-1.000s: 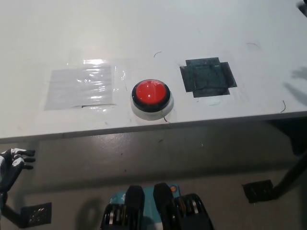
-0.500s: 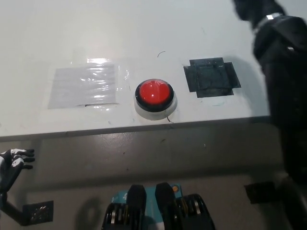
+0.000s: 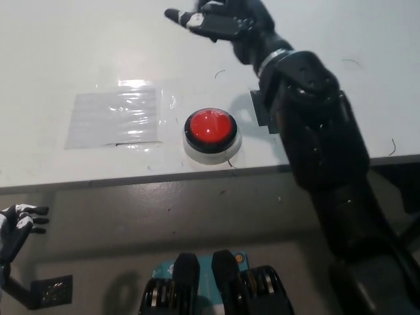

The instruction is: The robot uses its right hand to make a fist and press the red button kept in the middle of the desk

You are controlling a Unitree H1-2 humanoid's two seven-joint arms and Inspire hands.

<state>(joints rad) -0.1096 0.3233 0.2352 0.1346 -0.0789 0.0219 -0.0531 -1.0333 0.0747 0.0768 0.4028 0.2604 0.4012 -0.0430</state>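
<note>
The red button [image 3: 210,128] is sitting near the front edge of the white desk [image 3: 79,52], between a clear tape patch [image 3: 115,118] and a black one, untouched. The black right hand [image 3: 220,20] is now reaching past it, having swung in over the last second, fingers mostly curled toward a fist. The white left hand [image 3: 16,226] is hanging open below the desk.

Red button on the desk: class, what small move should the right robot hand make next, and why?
Probably curl into a fist and draw back over the red button. The right robot hand hangs beyond it, fingers mostly curled, touching nothing. The left robot hand rests below the desk edge.
</note>
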